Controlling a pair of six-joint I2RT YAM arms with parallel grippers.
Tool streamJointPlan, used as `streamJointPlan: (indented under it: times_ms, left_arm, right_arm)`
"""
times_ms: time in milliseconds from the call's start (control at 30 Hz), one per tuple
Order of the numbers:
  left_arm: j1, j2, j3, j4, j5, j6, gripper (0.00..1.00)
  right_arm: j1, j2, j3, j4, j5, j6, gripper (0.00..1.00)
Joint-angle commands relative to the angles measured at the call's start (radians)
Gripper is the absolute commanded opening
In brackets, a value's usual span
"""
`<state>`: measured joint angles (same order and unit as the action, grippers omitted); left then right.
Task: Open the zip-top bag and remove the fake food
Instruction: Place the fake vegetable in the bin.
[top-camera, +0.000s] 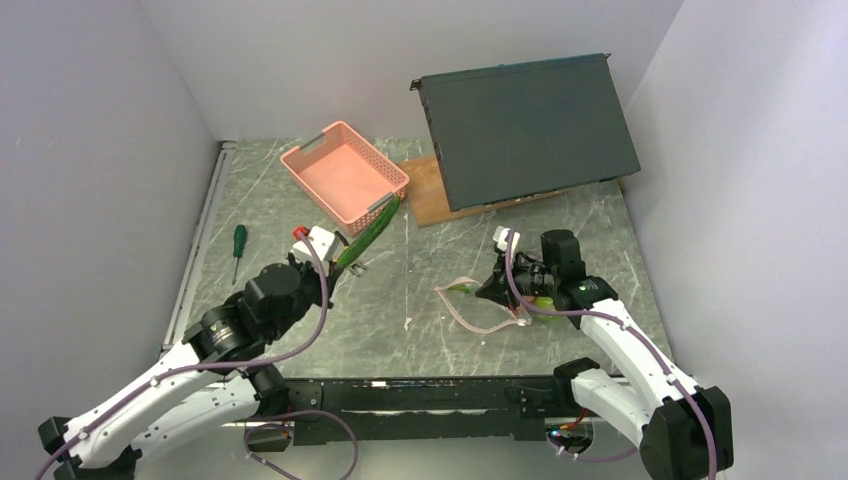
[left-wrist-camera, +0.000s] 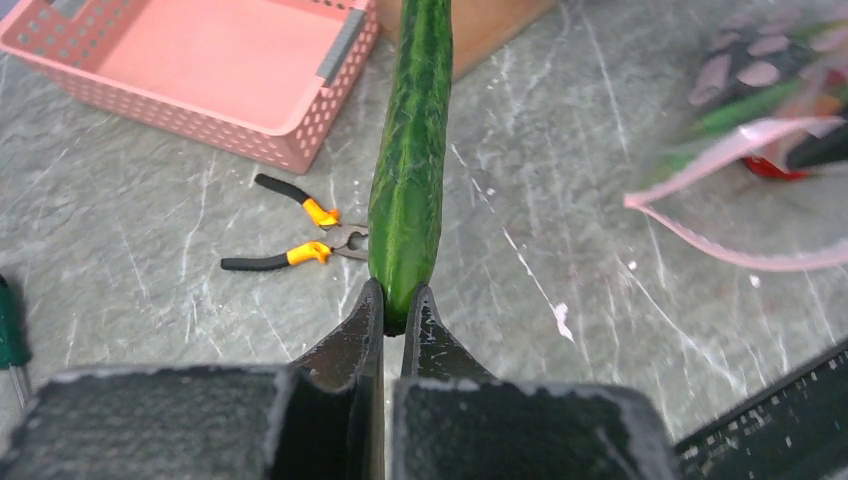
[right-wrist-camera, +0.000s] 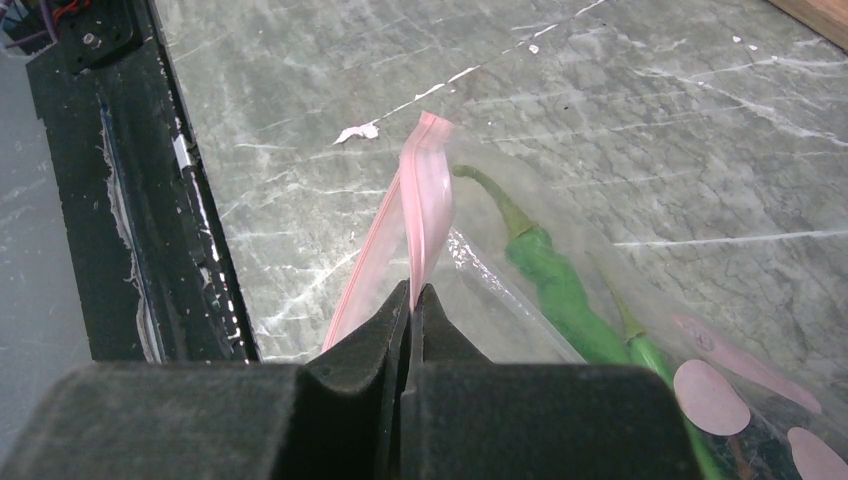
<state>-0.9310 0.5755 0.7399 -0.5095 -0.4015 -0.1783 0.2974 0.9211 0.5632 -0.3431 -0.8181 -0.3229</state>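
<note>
The left fingers are closed narrow on the blunt end of the cucumber, which stands straight out ahead of them, above the tabletop. The pink basket lies ahead and to the left of these fingers, and the pliers lie just below and left of the cucumber. The cucumber looks stiff, light and bumpy. A pinch at one end lets it swing, so I judge that a grip nearer its middle is safer if it must be carried far.

The right fingers are pressed together on the pink zip strip of the zip-top bag. The strip rises ahead of the tips, and the bag body trails to their right, low over the tabletop. The bag mouth is open.

The bag is thin, soft and slippery film. It will fold and slide, so the firmer zip strip is the best place to hold it. A green pepper lies inside, just right of the tips. It seems rigid and light, and its thick middle offers a better hold than the thin stem.
</note>
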Motion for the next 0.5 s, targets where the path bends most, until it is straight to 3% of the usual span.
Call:
streamJointPlan:
  times_ms: [0, 167, 467]
  left_arm:
    - [0.127, 0.063, 0.011, 0.124, 0.072, -0.020, 0.00]
    - [0.264, 0.138, 0.007, 0.208, 0.154, -0.084, 0.00]
    - [0.396, 0.305, 0.047, 0.318, 0.069, -0.233, 0.00]
  right_arm:
    - [-0.006, -0.017, 0.019, 0.013, -0.021, -0.018, 0.00]
    - [-0.007, -0.023, 0.020, 0.012, -0.021, -0.019, 0.00]
    - [-0.007, -0.025, 0.021, 0.012, -0.024, -0.019, 0.00]
